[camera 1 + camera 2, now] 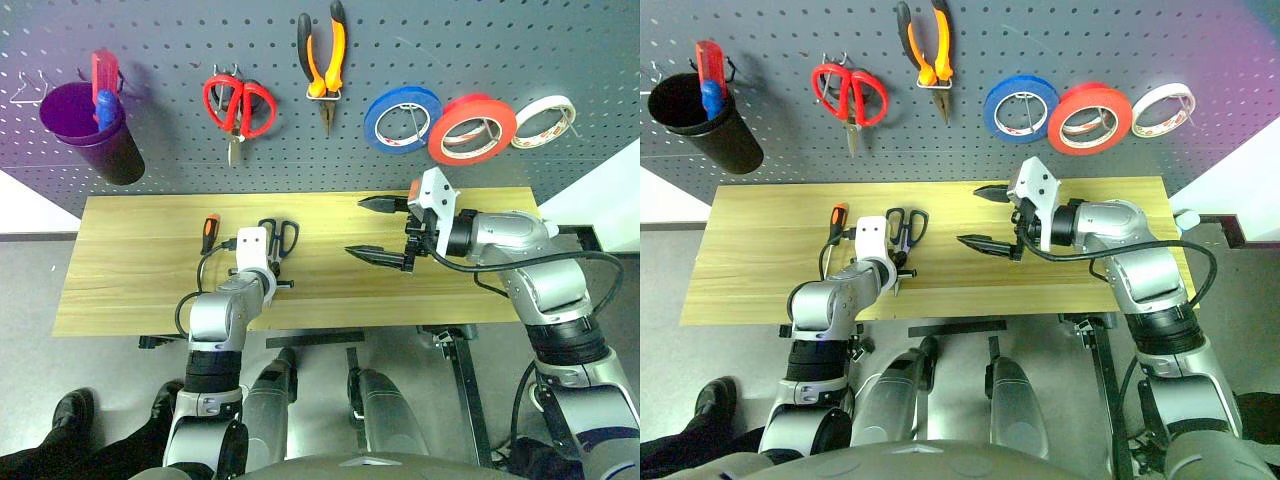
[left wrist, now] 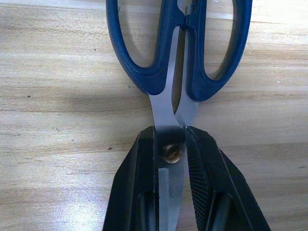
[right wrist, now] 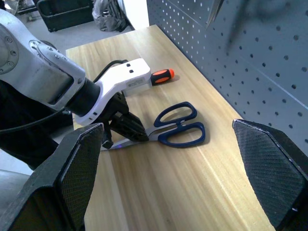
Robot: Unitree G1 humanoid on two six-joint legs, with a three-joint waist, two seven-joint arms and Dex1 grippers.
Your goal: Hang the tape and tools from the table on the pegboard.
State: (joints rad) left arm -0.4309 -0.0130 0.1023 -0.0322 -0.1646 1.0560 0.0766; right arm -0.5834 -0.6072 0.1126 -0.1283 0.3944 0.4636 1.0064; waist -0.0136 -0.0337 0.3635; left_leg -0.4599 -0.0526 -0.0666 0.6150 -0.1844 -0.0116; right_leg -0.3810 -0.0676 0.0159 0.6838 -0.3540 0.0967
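1. Left wrist view: my left gripper [image 2: 172, 159] is closed on the scissors [image 2: 179, 53], its two fingers [image 2: 139, 192] pinching the blades right at the brass pivot screw. The dark-blue handle loops lie straight ahead of the fingertips, toward the top of the frame.
2. The scissors' long axis runs in line with my gripper: blades back between the fingers, loops pointing away toward the pegboard [image 1: 180, 40]. The scissors lie flat on the table [image 1: 130, 260].
3. In the left eye view the scissors sit at centre-left of the frame, with the screwdriver [image 1: 209, 232] just beside them to the left, clear of my grip.
4. My right gripper [image 1: 385, 230] hangs spread wide and empty at mid-frame, above the table and well apart from the scissors, so the left arm is the nearer one.
5. The pliers [image 1: 325, 55] and the red tape [image 1: 472, 128] are already on the board, in the upper part of the frame.
6. My judgement: the next move is a lift up and forward. With the loops leading, one should slip onto a free hook without re-gripping.
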